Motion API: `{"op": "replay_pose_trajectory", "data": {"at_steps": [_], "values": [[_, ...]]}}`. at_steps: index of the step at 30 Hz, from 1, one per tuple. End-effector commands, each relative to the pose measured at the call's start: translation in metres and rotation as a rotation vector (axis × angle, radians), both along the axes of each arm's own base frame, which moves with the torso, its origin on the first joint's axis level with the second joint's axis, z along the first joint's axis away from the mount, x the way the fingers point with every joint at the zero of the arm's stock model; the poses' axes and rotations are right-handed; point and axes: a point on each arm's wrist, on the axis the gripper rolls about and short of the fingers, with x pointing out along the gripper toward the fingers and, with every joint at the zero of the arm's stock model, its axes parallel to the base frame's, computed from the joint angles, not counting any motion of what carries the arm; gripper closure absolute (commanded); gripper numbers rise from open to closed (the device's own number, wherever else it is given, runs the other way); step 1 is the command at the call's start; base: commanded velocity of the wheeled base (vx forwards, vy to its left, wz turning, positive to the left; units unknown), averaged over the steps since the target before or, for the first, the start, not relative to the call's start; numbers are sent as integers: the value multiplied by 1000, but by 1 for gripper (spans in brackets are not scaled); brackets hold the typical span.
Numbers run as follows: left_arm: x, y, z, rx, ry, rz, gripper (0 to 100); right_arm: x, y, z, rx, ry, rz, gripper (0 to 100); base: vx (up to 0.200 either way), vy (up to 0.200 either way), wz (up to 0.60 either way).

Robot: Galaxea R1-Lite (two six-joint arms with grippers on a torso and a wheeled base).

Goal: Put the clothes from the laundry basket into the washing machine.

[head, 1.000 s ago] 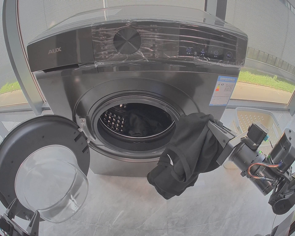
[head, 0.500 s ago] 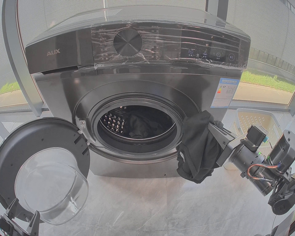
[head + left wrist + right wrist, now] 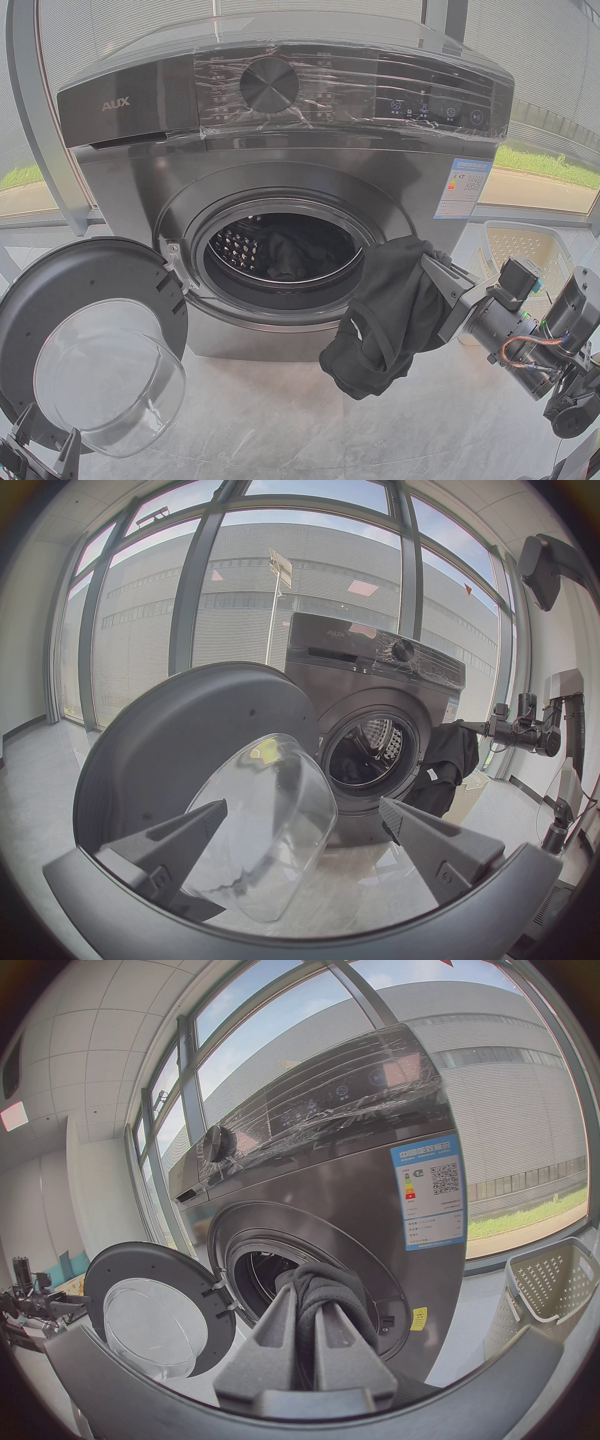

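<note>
While the right hand [image 3: 430, 262] pinches it, the black garment [image 3: 387, 312] hangs crumpled.

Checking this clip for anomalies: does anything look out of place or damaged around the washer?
Only the crinkled plastic film stretched over the washing machine's control panel looks odd, like leftover packaging; nothing appears spilled or broken.

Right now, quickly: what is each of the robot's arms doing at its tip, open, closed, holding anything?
Left end effector: open, holding nothing.
Right end effector: closed on a black garment.
</note>
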Motion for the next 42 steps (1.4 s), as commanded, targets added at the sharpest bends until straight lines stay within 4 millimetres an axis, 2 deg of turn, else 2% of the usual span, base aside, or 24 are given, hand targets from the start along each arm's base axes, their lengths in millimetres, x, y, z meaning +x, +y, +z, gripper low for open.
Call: {"op": "replay_pose_trajectory", "data": {"at_steps": [1, 8, 14, 19, 24, 29, 32, 34, 36, 38, 41, 42], "values": [[-1, 0, -1, 0, -16, 0, 0, 0, 0, 0, 0, 0, 0, 100, 0, 0, 0], [-1, 0, -1, 0, -18, 0, 0, 0, 0, -1, -2, 3, 1, 100, 0, 0, 0], [-1, 0, -1, 9, -18, 4, 0, -2, 1, -2, -6, 7, 7, 100, -200, 0, 0], [-1, 0, -2, 58, -19, 6, 0, -2, 6, -4, -18, 19, 24, 100, 0, 0, 0], [-1, 0, -2, 78, -16, 6, 0, -3, 25, -9, -26, 27, 81, 100, 0, 0, 0], [-1, 0, -2, 90, -16, -1, 0, -4, 36, -21, -51, 60, 101, 100, 0, 0, 0], [-11, -3, 25, 96, -129, -110, 0, 0, 45, -20, -28, 61, 116, 100, 0, 0, 0], [-14, -6, 32, 108, -144, -251, 0, 4, 53, -18, 2, 65, 130, 100, 0, 0, 0], [-7, -9, 33, 106, -72, -379, 0, 9, 64, -17, 26, 64, 143, 100, 0, 0, 0], [4, -11, 39, 107, -3, -399, 0, 15, 74, -19, 31, 61, 148, 100, 0, 0, 0], [15, -12, 54, 136, 30, -424, 0, 21, 81, -22, 32, 60, 147, 100, 0, 0, 0], [23, -12, 65, 144, 50, -496, 0, 24, 84, -22, 34, 56, 147, 100, 0, 0, 0]]}}
